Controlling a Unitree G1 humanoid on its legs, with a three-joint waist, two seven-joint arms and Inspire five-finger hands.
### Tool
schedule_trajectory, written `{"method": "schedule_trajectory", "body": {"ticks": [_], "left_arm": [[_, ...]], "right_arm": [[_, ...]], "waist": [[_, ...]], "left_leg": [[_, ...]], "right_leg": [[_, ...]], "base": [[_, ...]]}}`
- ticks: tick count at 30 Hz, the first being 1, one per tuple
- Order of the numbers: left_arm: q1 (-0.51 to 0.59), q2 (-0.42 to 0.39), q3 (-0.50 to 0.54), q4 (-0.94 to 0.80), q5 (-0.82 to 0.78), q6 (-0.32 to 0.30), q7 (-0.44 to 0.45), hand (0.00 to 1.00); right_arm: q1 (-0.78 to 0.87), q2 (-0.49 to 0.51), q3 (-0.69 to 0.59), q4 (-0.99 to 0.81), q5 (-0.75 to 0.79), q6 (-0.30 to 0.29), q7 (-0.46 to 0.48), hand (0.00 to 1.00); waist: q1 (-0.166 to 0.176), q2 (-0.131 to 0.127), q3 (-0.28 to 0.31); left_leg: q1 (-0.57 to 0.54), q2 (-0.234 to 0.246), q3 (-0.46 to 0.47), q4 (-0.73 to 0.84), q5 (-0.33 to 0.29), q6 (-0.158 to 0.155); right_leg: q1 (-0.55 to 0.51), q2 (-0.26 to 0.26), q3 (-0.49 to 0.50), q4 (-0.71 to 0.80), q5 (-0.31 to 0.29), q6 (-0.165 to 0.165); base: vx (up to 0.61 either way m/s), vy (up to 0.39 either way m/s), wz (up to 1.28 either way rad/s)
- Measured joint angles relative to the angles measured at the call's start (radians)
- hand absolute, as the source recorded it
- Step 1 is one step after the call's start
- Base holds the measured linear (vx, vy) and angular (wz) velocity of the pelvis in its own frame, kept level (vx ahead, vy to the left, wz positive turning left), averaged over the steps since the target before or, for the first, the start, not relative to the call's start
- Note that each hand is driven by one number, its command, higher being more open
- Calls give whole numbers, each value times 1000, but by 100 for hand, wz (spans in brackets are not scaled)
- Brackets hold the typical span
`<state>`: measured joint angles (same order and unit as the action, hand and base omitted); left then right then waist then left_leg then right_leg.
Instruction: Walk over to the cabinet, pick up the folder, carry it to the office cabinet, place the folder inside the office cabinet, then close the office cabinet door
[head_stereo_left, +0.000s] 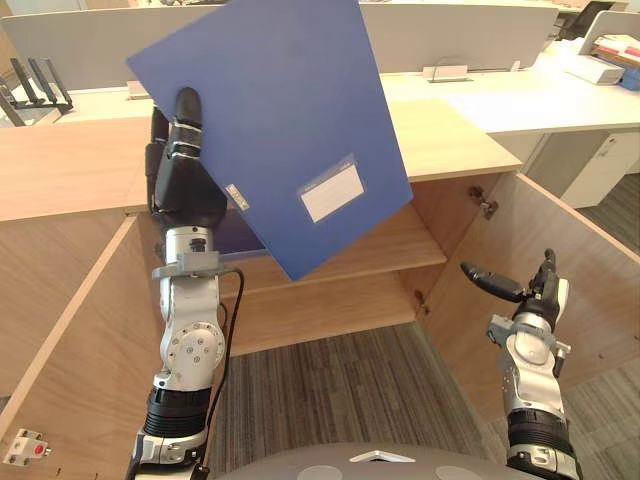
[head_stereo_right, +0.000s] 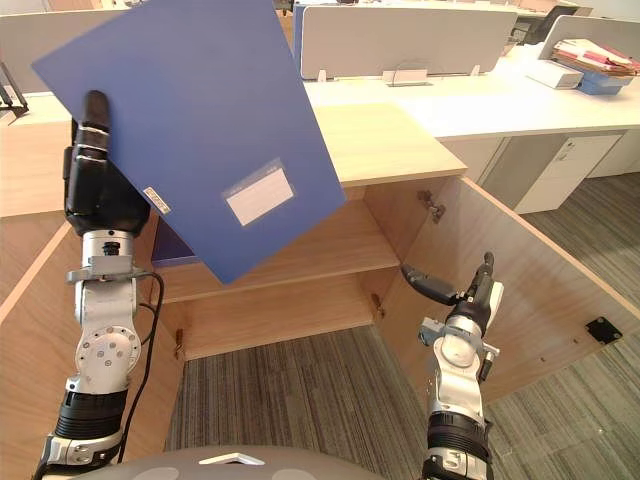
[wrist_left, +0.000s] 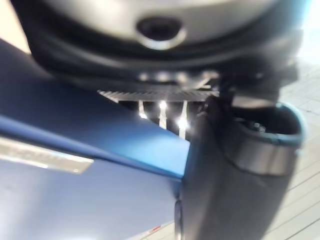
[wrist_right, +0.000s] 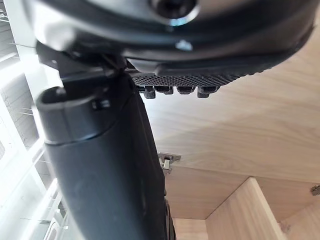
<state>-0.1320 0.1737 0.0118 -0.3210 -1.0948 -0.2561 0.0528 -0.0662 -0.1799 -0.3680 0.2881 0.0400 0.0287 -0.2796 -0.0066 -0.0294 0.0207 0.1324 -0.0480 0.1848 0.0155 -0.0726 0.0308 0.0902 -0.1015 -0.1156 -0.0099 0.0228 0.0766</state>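
My left hand (head_stereo_left: 185, 170) holds a large blue folder (head_stereo_left: 290, 120) with a white label up in front of the open wooden cabinet (head_stereo_left: 390, 245), tilted, with one corner hanging over the upper shelf. The thumb lies on the folder's near face; the fingers are hidden behind it. In the left wrist view the thumb (wrist_left: 235, 190) presses on the blue cover (wrist_left: 75, 200). Low on the right, my right hand (head_stereo_left: 530, 295) is open and holds nothing, close to the inside of the right door (head_stereo_left: 570, 250). In the right wrist view its thumb (wrist_right: 105, 165) stands before the wooden panel (wrist_right: 240, 125).
Both cabinet doors stand wide open, the left door (head_stereo_left: 70, 330) bearing a small white latch (head_stereo_left: 28, 447). A dark blue thing (head_stereo_left: 235, 235) lies on the upper shelf behind the folder. Desks with dividers and a paper stack (head_stereo_left: 610, 55) stand beyond. Striped carpet (head_stereo_left: 340, 390) lies before the cabinet.
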Motion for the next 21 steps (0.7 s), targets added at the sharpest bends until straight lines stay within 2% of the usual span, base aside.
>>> {"method": "schedule_trajectory", "body": {"ticks": [3, 6, 10, 12, 14, 15, 18, 21], "left_arm": [[-1, 1, 33, 4, -17, -1, -18, 0], [-31, 11, 68, 53, -65, -10, -54, 0], [-81, 44, 66, 141, -96, -13, -88, 0], [-108, 45, 54, 187, -119, -13, -107, 0], [-118, 45, 50, 203, -122, -13, -116, 0], [-138, 45, 35, 220, -125, -13, -129, 0], [-169, 45, 34, 236, -125, -13, -154, 0], [-186, 46, 35, 237, -125, -26, -167, 0]], "right_arm": [[-36, -57, 17, 0, 154, -29, 56, 100], [-95, -112, 48, 0, 417, -82, 164, 100], [-226, -186, 157, 3, 646, -103, 289, 100], [-323, -205, 215, 3, 786, -108, 391, 100], [-365, -205, 236, 3, 839, -112, 435, 100], [-402, -206, 257, 4, 904, -121, 488, 100], [-443, -206, 290, 9, 976, -123, 556, 100], [-483, -207, 326, 36, 998, -123, 581, 100]], "waist": [[1, 4, 3], [3, 6, 4], [3, 6, 4], [6, 6, 4], [6, 6, 4], [12, 3, 6], [32, 2, 6], [33, 0, 7]], "left_leg": [[0, -2, -1, 0, 0, 0], [-1, -2, -3, 1, 1, 1], [-3, -1, -3, 3, 1, 2], [-6, -1, -6, 4, 1, 2], [-7, -1, -10, 4, 1, 2], [-7, -1, -22, 4, 2, 3], [-11, -1, -28, 5, 2, 3], [-14, -2, -32, 5, 2, 3]], "right_leg": [[0, 0, -1, 0, 0, 0], [1, 0, -1, -1, 0, 0], [4, 1, -1, -13, 8, -1], [5, 1, -3, -17, 9, -2], [8, 1, -8, -22, 10, -2], [16, 2, -17, -30, 10, -2], [16, 3, -17, -33, 10, -2], [16, 3, -17, -35, 10, -2]], "base": [[0, 0, 0], [0, 0, 0], [0, 0, 0], [2, -2, 2], [14, -8, 10], [20, -12, 16], [23, -7, 9], [8, -3, 3]]}}
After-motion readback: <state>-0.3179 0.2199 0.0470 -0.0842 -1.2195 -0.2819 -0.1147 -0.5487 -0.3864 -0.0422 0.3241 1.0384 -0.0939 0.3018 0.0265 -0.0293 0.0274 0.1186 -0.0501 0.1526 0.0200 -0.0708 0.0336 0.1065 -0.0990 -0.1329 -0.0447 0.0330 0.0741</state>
